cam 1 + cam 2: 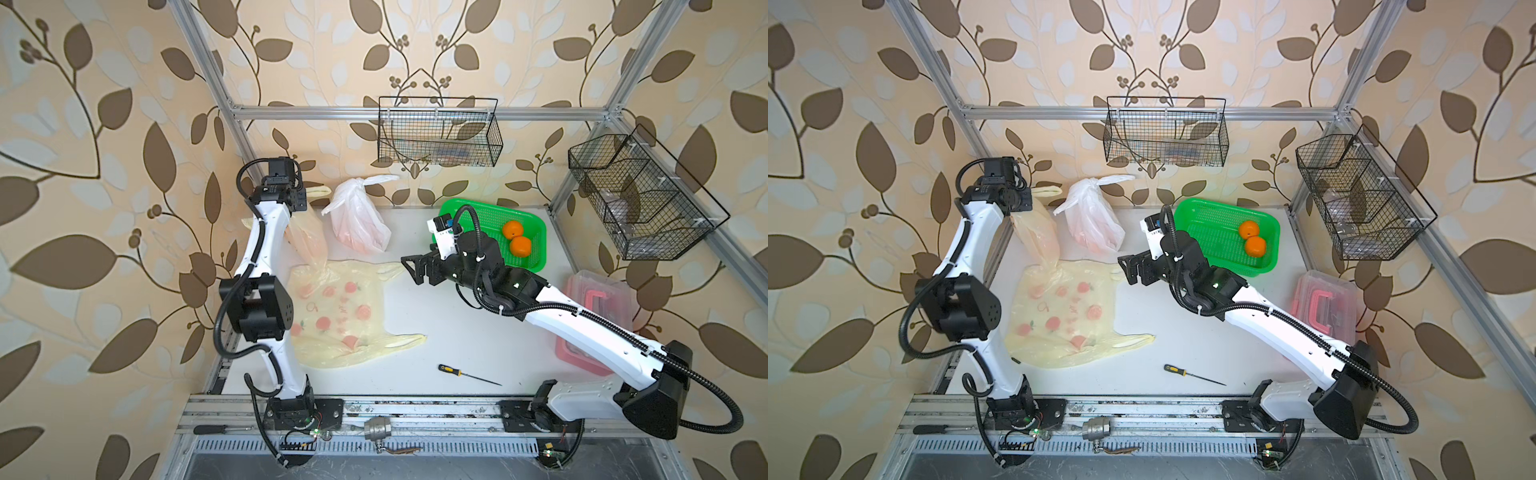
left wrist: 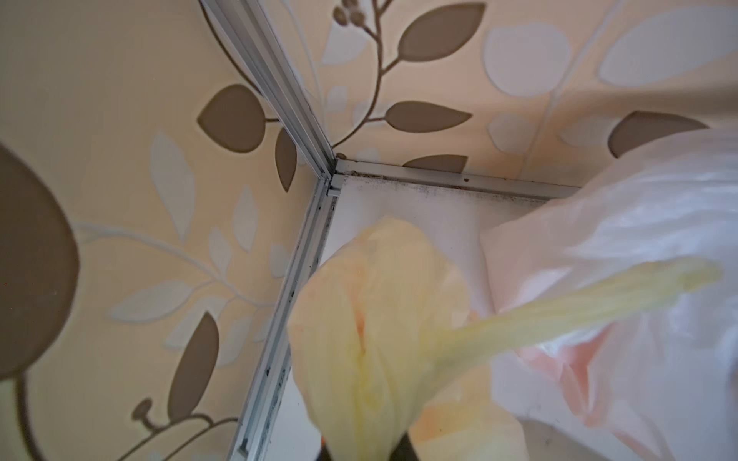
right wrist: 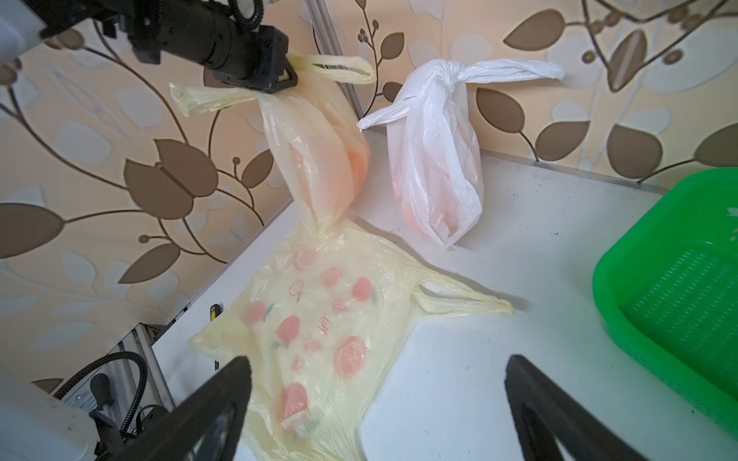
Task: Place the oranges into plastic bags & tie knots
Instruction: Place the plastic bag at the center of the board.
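Two oranges (image 1: 516, 239) touching in green basket (image 1: 490, 207), white bag (image 1: 359, 216) upright, knot (image 1: 362, 183) at top, probably fruit inside, yellow bag (image 1: 309, 237) hanging upright beside it, printed yellow bag (image 1: 336, 316) flat on table (image 1: 436, 324).

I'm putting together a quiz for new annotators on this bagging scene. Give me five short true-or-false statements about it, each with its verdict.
1. The white bag has a knot at its top. True.
2. The green basket holds four oranges. False: two lie in it.
3. The left gripper is shut on the top of a yellow bag. True.
4. The right gripper grips an orange. False: its jaws stand open and empty above the table.
5. The screwdriver lies in the basket. False: it lies on the table, near the front edge.
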`<state>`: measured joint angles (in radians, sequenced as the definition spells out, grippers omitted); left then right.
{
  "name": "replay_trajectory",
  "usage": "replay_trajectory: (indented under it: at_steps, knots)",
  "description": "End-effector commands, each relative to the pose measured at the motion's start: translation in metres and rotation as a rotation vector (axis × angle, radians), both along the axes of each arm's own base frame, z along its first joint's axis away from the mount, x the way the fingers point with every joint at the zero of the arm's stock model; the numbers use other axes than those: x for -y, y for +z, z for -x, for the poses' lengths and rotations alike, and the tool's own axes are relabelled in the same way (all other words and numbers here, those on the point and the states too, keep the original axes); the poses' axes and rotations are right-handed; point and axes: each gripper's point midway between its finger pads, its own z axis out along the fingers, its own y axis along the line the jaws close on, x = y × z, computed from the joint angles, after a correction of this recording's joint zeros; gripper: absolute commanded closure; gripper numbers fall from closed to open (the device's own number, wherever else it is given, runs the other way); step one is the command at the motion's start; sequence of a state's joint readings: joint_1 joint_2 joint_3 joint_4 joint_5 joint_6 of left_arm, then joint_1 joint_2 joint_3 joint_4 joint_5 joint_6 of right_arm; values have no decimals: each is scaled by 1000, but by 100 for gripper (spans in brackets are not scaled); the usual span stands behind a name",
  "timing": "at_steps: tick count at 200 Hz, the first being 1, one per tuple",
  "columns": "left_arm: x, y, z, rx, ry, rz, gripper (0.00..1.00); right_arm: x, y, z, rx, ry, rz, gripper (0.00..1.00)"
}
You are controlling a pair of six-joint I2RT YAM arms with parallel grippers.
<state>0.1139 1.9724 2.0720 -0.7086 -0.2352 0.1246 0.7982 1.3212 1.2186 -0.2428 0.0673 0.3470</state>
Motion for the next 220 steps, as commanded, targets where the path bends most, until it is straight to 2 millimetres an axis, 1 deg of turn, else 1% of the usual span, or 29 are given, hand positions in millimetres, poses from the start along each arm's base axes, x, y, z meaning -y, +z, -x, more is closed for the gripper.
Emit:
replay_trajectory:
  at_steps: [1,18,23,45,55,81,108,111,119,124,129,135,139,153,160,164,169,172,175,176,181,182,192,195,196,210,213,215,220]
  knots:
    - [-18,51,-24,114,-4,-111,100,3,-10,6,-31,-11,4,1]
    - [-25,40,-38,95,-5,-97,100,8,-13,6,-33,-30,19,1]
    - [-25,33,-42,85,-15,-86,100,9,-13,5,-31,-39,21,1]
    - [-27,10,-50,51,-43,-28,100,14,-12,4,-28,-58,35,0]
    - [-24,0,-53,44,-56,5,100,16,-14,4,-29,-68,44,0]
    - [-6,-32,-62,29,-132,96,100,23,-18,3,-35,-98,59,0]
    - [6,-49,-69,24,-180,156,100,23,-23,5,-55,-97,52,0]
    - [6,-50,-69,21,-174,158,96,23,-24,6,-56,-99,52,0]
    - [2,-49,-67,20,-148,160,71,26,-26,5,-55,-113,55,0]
    - [-1,-46,-66,25,-125,159,54,29,-26,4,-53,-128,55,0]
    - [-4,-41,-64,34,-99,162,31,32,-28,3,-54,-147,61,0]
    - [-9,-35,-60,44,-55,167,6,38,-31,2,-55,-177,68,0]
    - [-11,-32,-56,44,-27,176,1,43,-31,0,-54,-210,72,0]
    - [-9,-23,-33,13,31,235,1,69,-44,-6,-87,-372,79,0]
    - [-8,-22,-16,-8,87,280,1,73,-54,-6,-119,-401,60,0]
    - [-7,-20,-8,-2,119,311,1,70,-62,-5,-138,-394,50,0]
    - [-5,-25,4,-5,165,353,1,66,-73,-3,-163,-382,39,0]
    - [-3,-22,9,13,181,372,1,63,-78,-3,-176,-373,29,0]
    - [0,-34,18,1,214,405,1,60,-84,-2,-191,-362,21,1]
    - [0,-32,19,12,219,414,1,59,-85,-1,-196,-358,19,1]
    - [5,-40,30,25,245,458,1,55,-97,-1,-223,-348,18,1]
    - [6,-36,31,41,243,467,1,54,-98,0,-229,-347,17,2]
    - [19,-48,53,81,255,561,1,46,-114,1,-278,-335,14,4]
    - [22,-50,59,96,255,587,1,43,-117,2,-287,-326,13,5]
    - [23,-46,59,110,250,591,1,42,-118,2,-290,-322,13,6]
    - [38,-57,88,149,251,683,1,25,-126,5,-313,-254,0,10]
    - [44,-52,92,158,228,700,1,22,-128,6,-321,-235,-3,11]
    - [47,-60,96,136,223,708,1,18,-128,6,-324,-220,-11,11]
    - [56,-61,104,118,200,710,1,11,-132,7,-342,-187,-21,11]
